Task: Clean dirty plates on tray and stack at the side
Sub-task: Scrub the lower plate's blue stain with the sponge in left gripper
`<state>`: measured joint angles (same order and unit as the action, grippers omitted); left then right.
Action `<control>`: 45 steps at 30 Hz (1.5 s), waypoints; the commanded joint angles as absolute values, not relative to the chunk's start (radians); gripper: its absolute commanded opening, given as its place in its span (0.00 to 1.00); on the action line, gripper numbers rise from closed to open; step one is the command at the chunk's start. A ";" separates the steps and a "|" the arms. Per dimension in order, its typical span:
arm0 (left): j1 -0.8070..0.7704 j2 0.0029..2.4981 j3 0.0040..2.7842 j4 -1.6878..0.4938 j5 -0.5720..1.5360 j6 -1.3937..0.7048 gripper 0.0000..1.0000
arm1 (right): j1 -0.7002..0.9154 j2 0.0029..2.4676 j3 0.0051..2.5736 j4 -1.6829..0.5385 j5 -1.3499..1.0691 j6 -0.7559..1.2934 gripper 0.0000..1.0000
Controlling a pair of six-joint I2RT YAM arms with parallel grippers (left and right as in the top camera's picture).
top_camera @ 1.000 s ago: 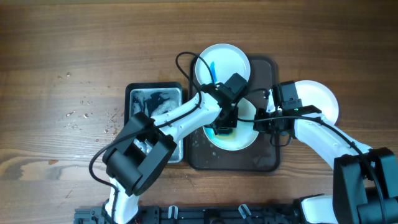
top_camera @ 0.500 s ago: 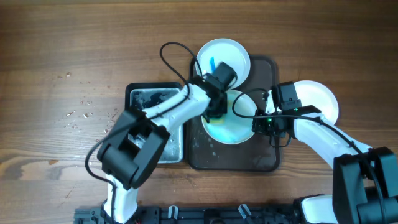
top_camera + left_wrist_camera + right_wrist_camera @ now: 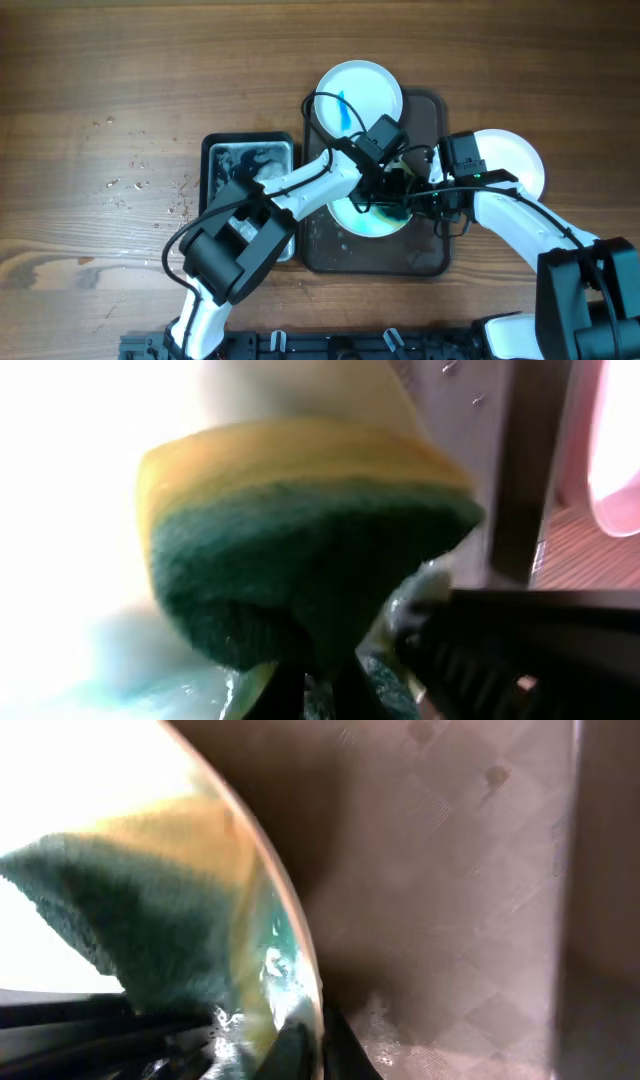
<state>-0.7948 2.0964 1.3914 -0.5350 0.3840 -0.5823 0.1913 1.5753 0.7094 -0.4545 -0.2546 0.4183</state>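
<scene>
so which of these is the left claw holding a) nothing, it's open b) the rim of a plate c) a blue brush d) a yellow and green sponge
d: the left wrist view shows a yellow and green sponge pinched in the left claw, pressed to the plate on the tray.

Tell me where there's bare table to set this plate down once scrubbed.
Bare wood runs along the far edge beyond the tray and right of the white plate. Left of the basin is open but spattered. The tray itself is crowded: stained plate, scrubbed plate, left arm, right arm.
</scene>
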 commanded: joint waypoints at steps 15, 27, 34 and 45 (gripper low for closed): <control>-0.628 2.124 1.391 -0.862 -0.160 -0.584 0.04 | 0.197 1.630 0.657 -0.475 -0.158 0.391 0.04; -0.798 2.127 1.339 -0.488 0.622 -0.583 0.04 | 0.197 1.630 0.657 -0.475 -0.158 0.391 0.04; -0.776 2.127 1.339 -0.550 0.466 -0.580 0.04 | 0.197 1.630 0.657 -0.481 -0.159 0.391 0.04; -0.628 2.122 1.341 -0.897 -0.255 -0.581 0.04 | 0.197 1.630 0.657 -0.476 -0.182 0.385 0.04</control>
